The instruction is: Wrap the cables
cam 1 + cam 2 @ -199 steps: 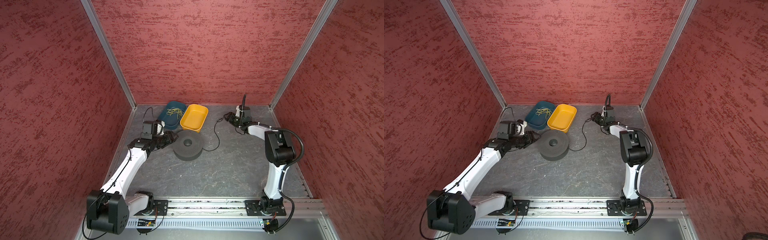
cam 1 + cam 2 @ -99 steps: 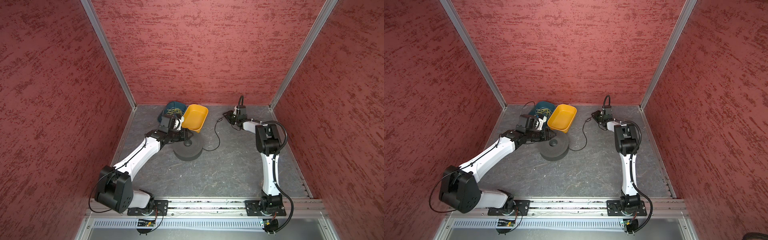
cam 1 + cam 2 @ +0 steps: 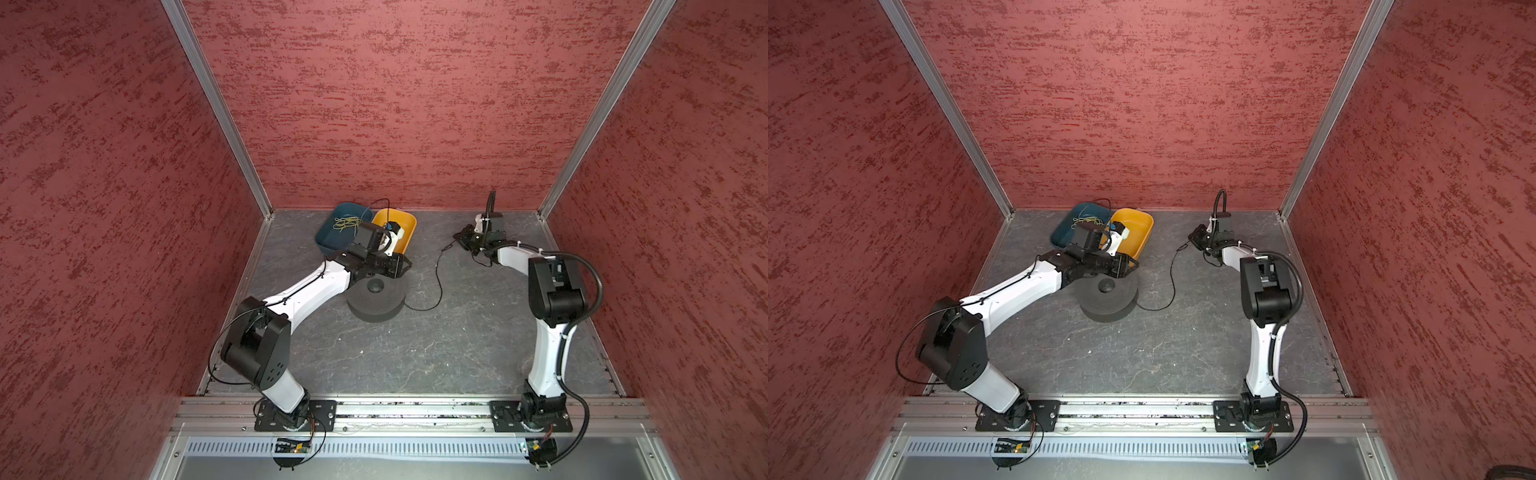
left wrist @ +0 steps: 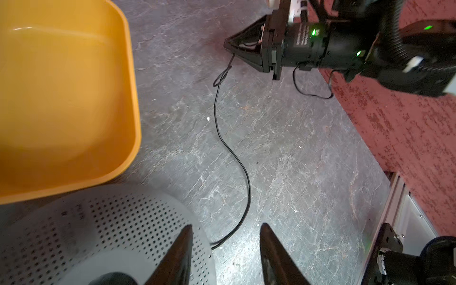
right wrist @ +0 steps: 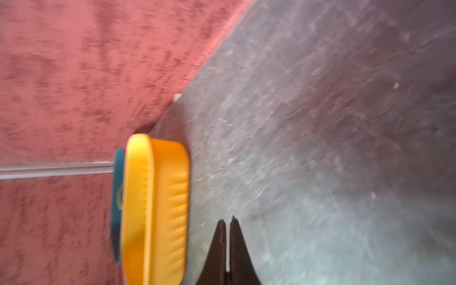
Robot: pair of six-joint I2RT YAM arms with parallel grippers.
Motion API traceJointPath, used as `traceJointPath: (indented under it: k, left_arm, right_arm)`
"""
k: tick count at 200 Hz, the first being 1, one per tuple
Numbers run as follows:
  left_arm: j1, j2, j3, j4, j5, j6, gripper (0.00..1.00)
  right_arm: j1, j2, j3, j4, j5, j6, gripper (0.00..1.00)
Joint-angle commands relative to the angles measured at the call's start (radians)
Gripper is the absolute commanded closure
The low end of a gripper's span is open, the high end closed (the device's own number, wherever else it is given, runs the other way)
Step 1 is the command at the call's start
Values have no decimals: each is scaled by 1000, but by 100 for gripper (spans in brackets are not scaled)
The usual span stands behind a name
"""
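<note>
Between the right gripper (image 4: 230, 48) and the grey spool (image 3: 376, 301), a long run of thin black cable (image 4: 232, 150) snakes loose across the desk (image 3: 415, 353), clear of the yellow tray (image 4: 74, 98). Any turns already on the spool are hidden, but judging by that slack, most of the wrapping is left. The right gripper is clenched, and the cable's free end rises to its tips and looks pinched there. The left gripper (image 4: 226, 225) stands half spread over the spool's rim, grasping nothing.
</note>
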Motion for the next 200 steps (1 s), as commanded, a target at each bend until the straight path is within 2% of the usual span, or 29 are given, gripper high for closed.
traceJointPath:
  k: [1, 38, 85, 111, 155, 179, 200]
  left_arm:
    - [-31, 26, 12, 64, -22, 97, 54]
    - [-94, 65, -43, 230, -36, 179, 54]
    - [-163, 140, -14, 355, 43, 222, 53]
    - [-194, 192, 27, 351, 51, 259, 53]
    - [-207, 257, 53, 424, 55, 252, 54]
    - [-217, 305, 108, 382, 21, 260, 63]
    - [-216, 328, 116, 387, 18, 258, 68]
  right_arm:
    - [-6, -111, -78, -49, -85, -21, 100]
    - [8, -292, -279, 4, -122, 8, 100]
    - [28, -468, -419, -9, -91, 17, 100]
    - [39, -503, -452, -3, -96, 29, 100]
    - [61, -516, -488, 8, -101, 45, 100]
    - [66, -515, -500, 23, -113, 57, 100]
    - [69, -526, -507, 36, -119, 69, 100]
